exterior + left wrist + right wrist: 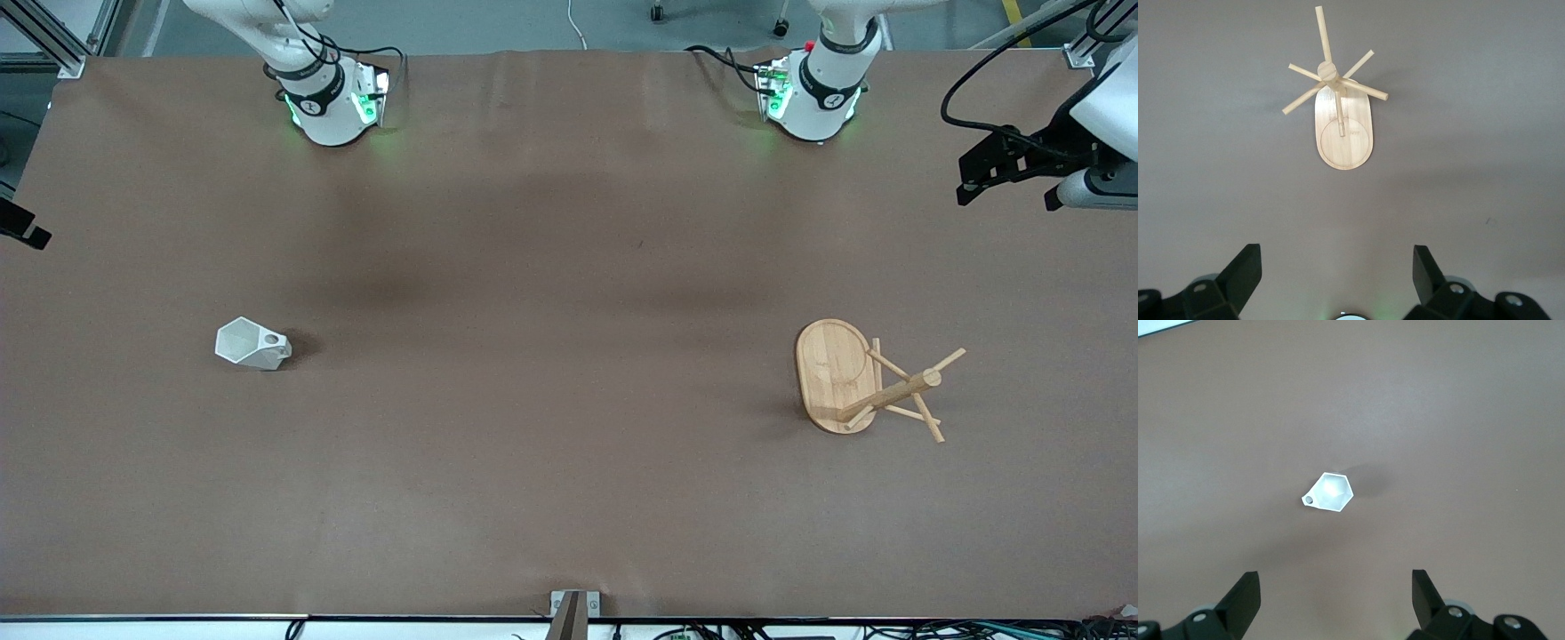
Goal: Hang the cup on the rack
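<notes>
The white faceted cup (252,344) stands on the brown table toward the right arm's end, its mouth up and its handle with the round hole on the side toward the table's middle. It also shows in the right wrist view (1330,492), well below my open, empty right gripper (1336,581). The bamboo rack (876,387) stands upright toward the left arm's end, with an oval base (827,369), a post and several angled pegs. It shows in the left wrist view (1340,100), well below my open, empty left gripper (1337,257). Cup and rack stand far apart.
The brown table (551,427) carries only the cup and the rack. The two arm bases (329,102) (813,93) stand along the edge farthest from the front camera. A black part of the right arm shows at the front view's edge.
</notes>
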